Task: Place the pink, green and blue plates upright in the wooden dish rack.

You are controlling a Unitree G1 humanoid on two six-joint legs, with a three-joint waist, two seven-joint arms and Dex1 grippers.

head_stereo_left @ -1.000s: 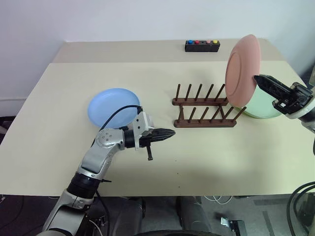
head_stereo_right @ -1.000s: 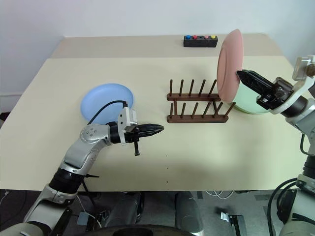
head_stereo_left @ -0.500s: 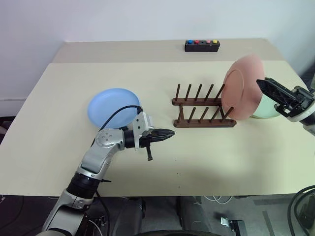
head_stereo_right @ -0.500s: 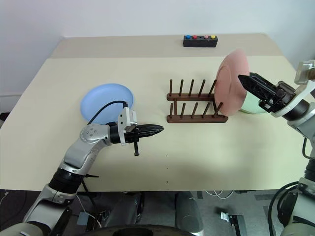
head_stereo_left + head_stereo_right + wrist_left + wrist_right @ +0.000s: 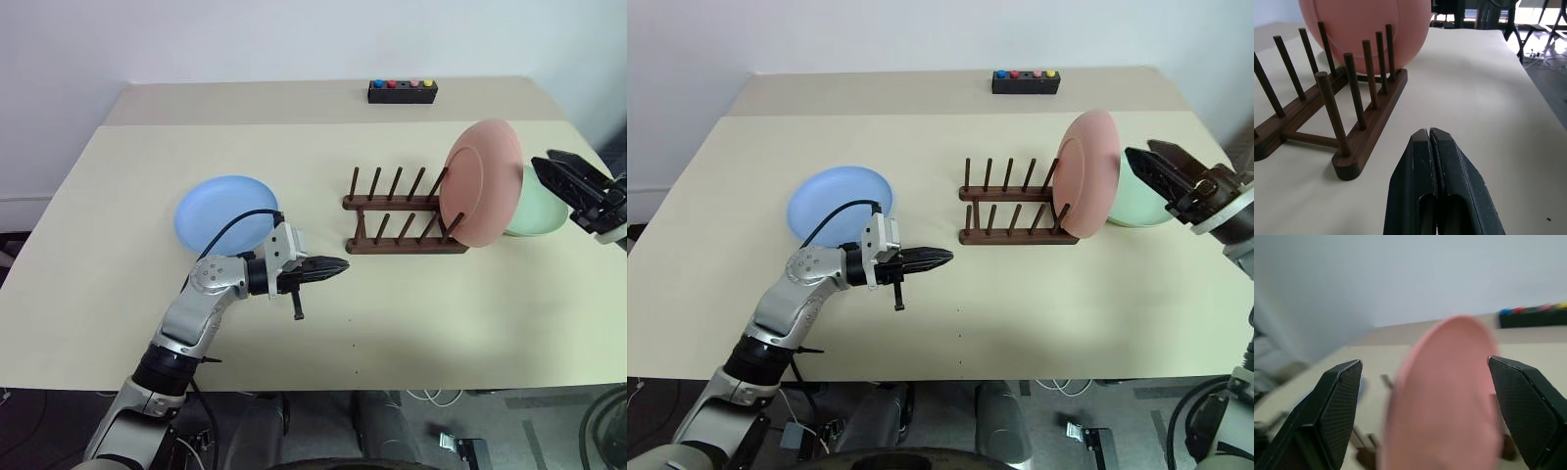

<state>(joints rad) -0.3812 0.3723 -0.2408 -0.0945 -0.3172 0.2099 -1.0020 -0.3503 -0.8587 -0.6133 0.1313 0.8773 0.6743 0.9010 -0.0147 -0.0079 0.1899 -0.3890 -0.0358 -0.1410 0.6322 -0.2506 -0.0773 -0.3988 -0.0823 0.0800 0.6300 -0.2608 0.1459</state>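
Pink plate [image 5: 482,182] stands in the rack's [image 5: 404,211] 3 o'clock end slot, right gripper [image 5: 1161,168] spread and clear, left gripper [image 5: 331,266] pinched empty; green plate [image 5: 540,204] and blue plate [image 5: 224,212] remain flat.

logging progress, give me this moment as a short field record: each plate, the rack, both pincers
pink plate: upright in the wooden dish rack's right end slot, tilted
green plate: flat on the table, behind the pink plate
blue plate: flat on the table, left of the rack
left pincer: shut, empty, above the table
right pincer: open, clear of the pink plate
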